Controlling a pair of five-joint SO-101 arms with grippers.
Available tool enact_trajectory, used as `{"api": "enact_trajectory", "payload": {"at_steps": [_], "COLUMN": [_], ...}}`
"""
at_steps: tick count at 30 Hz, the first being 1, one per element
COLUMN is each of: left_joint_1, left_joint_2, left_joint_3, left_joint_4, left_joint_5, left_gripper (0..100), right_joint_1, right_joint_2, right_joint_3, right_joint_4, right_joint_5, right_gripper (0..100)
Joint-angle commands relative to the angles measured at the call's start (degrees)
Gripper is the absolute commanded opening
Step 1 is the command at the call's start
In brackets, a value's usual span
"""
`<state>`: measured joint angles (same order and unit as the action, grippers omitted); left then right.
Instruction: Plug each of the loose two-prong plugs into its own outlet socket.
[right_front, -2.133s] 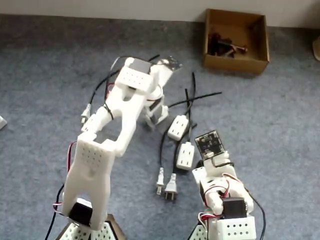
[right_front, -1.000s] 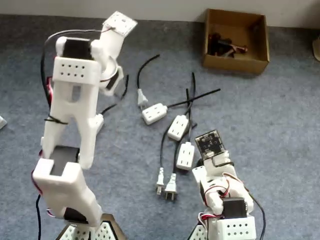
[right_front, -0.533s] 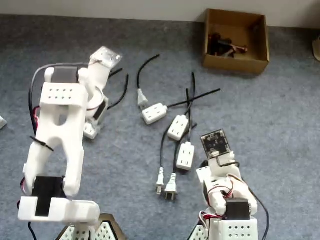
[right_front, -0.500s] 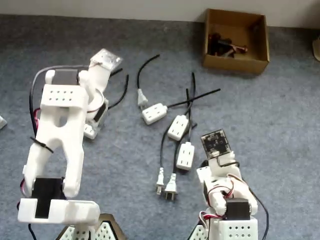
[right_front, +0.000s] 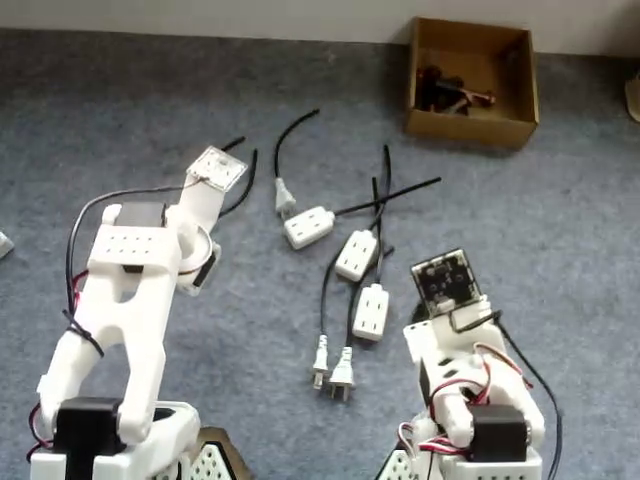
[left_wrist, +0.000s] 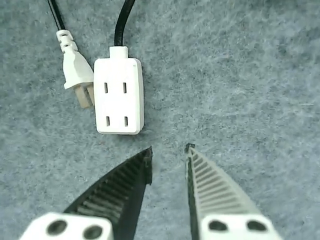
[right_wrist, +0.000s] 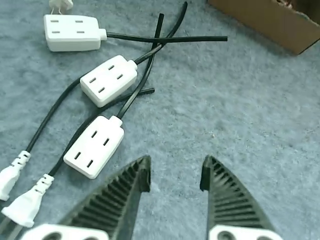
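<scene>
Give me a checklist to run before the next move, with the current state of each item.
1. Left pincer open, empty: ok.
2. Right pincer open, empty: ok.
3. Outlet ahead of left pincer, slots up: ok.
4. Plug beside it inserted: not ok, lies loose.
5. Plug pair by right arm inserted: not ok.
6. Black cords uncrossed: not ok.
</scene>
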<state>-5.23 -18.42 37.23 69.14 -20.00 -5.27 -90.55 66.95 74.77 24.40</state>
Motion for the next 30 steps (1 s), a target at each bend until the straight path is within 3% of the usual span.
{"api": "enact_trajectory", "payload": {"at_steps": [1,6,10,20,26,30], "left_joint_1": [-0.66,0.22,0.75,0.57,0.22,-3.56], "left_joint_2": [-4.0,-4.62,-4.79,-4.88,-4.88,-4.88], "left_joint_3": [1.19,5.05,6.55,6.29,6.11,6.37], "left_joint_4": [-2.73,-7.38,-9.41,-9.49,-9.58,-12.13], "left_joint_5": [1.76,1.93,2.02,4.31,4.4,4.66], "left_gripper": [21,21,21,21,21,21], "right_joint_1": [0.48,-0.22,-5.76,-16.13,-17.71,-17.71], "right_joint_2": [14.37,30.55,39.52,55.6,64.66,67.91], "right_joint_3": [-13.58,-28.09,-35.21,-41.71,-41.8,-41.89], "right_joint_4": [2.42,10.59,15.78,16.31,15.96,13.14], "right_joint_5": [0.7,0.7,0.62,-7.3,-8.26,-7.21], "right_gripper": [16.8,16.8,16.8,16.8,16.8,16.8]}}
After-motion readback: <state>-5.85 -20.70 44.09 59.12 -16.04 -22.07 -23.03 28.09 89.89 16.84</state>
